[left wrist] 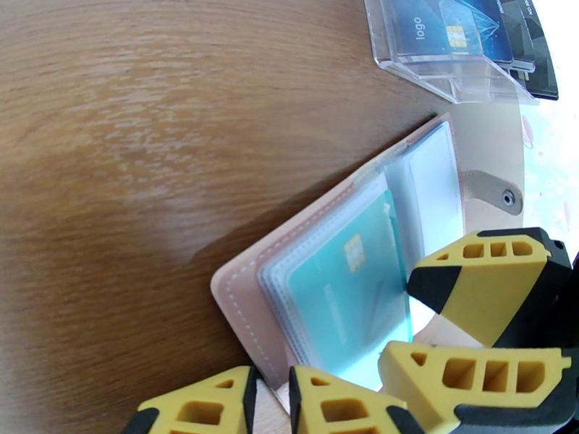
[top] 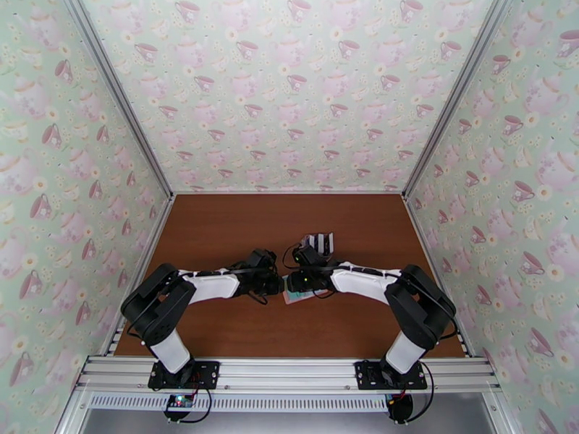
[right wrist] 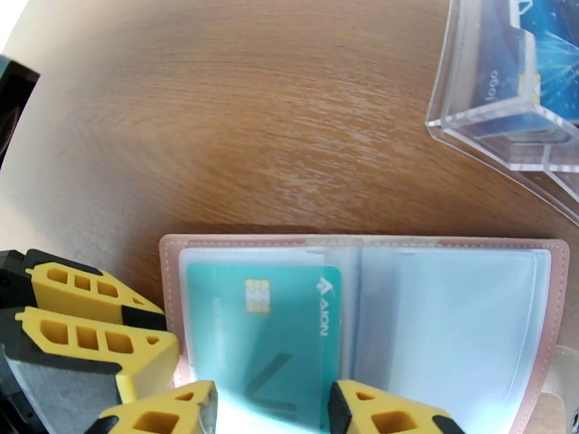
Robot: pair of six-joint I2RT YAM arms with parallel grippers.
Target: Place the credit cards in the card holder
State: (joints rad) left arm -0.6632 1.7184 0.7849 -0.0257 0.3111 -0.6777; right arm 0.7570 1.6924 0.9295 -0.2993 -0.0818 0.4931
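Open card holder [right wrist: 434, 242] lies flat midway between the worktop's [right wrist: 253, 124] side edges. Left gripper [left wrist: 271, 403] clamps its cover edge. Right gripper [right wrist: 273, 410], jaws parted, straddles the pocketed teal credit card [right wrist: 268, 341]; whether it grasps the card cannot be told.

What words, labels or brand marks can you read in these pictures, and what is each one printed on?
"AION" (second letter unsure): on the teal card, in the left pocket of the pink card holder.
"logo": on the blue card in the clear rack.
Faint print beside the teal card's chip: too blurred to read.
White print on the black card in the rack: too small to read.
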